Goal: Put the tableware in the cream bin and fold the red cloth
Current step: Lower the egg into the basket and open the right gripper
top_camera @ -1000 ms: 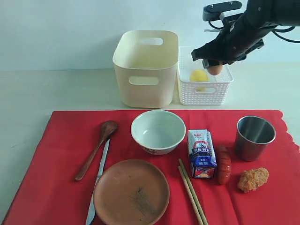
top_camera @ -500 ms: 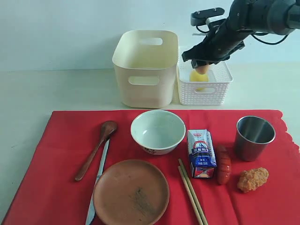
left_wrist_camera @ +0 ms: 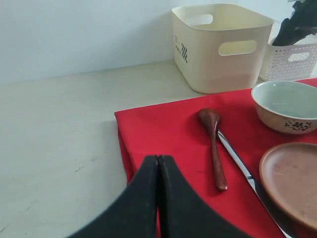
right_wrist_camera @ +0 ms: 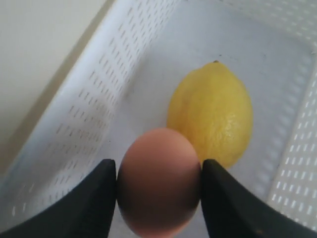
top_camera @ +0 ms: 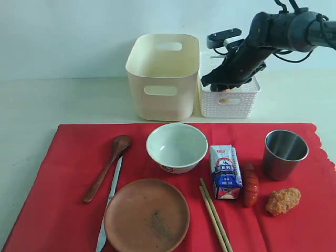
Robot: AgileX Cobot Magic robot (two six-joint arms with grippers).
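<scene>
On the red cloth (top_camera: 63, 157) lie the white bowl (top_camera: 177, 146), brown plate (top_camera: 147, 215), wooden spoon (top_camera: 108, 166), silver knife (top_camera: 109, 205), chopsticks (top_camera: 215, 215) and steel cup (top_camera: 284, 154). Behind them stands the cream bin (top_camera: 163, 76), nothing showing inside it. My right gripper (top_camera: 224, 86) is down in the white perforated basket (top_camera: 231, 102), shut on a brown egg (right_wrist_camera: 158, 181) beside the lemon (right_wrist_camera: 210, 116). My left gripper (left_wrist_camera: 158, 159) is shut with nothing in it, in front of the cloth's (left_wrist_camera: 163, 129) left part.
A blue-white carton (top_camera: 226, 172), a sausage (top_camera: 250, 184) and a nugget (top_camera: 283, 200) lie on the cloth between the chopsticks and the cup. The basket stands right next to the cream bin. Bare table lies left of the cloth (left_wrist_camera: 54, 139).
My right arm has moved left and down, carrying the egg from above the basket's rim into the basket. The left gripper and the things on the cloth have not moved.
</scene>
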